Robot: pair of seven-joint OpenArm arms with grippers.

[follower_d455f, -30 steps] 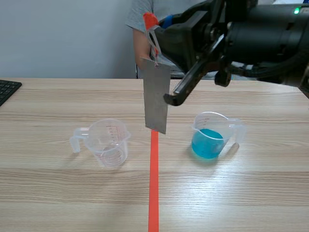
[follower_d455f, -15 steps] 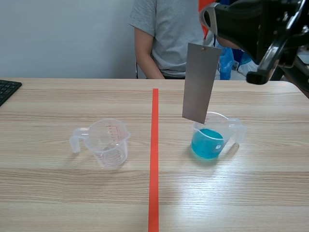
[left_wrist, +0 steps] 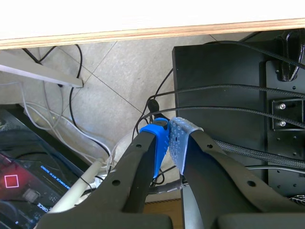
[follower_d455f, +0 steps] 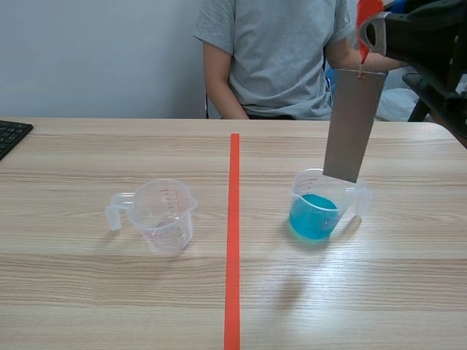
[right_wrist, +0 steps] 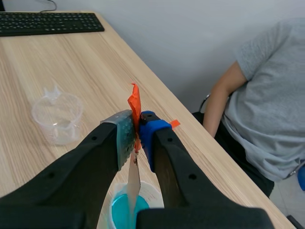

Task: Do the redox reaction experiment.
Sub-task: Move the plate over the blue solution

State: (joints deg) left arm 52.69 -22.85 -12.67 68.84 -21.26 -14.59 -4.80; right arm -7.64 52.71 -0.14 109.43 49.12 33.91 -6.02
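A grey metal sheet [follower_d455f: 352,124] hangs upright from an orange tab [follower_d455f: 367,18], and my right gripper [follower_d455f: 369,35] is shut on that tab. The sheet's lower edge sits just above the rim of the clear beaker of blue liquid [follower_d455f: 319,208], right of the tape line. In the right wrist view the tab [right_wrist: 134,102] is pinched in the right gripper [right_wrist: 136,129], with the sheet [right_wrist: 133,183] dropping toward the blue beaker [right_wrist: 125,210]. An empty clear beaker [follower_d455f: 162,214] stands left of the line. My left gripper [left_wrist: 169,138] is shut on nothing, below the table's edge.
A person in a grey shirt [follower_d455f: 281,55] sits across the table. A black keyboard [follower_d455f: 11,135] lies at the table's far left edge. An orange-red tape line [follower_d455f: 233,240] runs down the middle. Cables and a black box [left_wrist: 228,95] lie under the left gripper.
The right arm has carried the hanging sheet rightward, from over the tape line to above the blue beaker. Both beakers stayed put.
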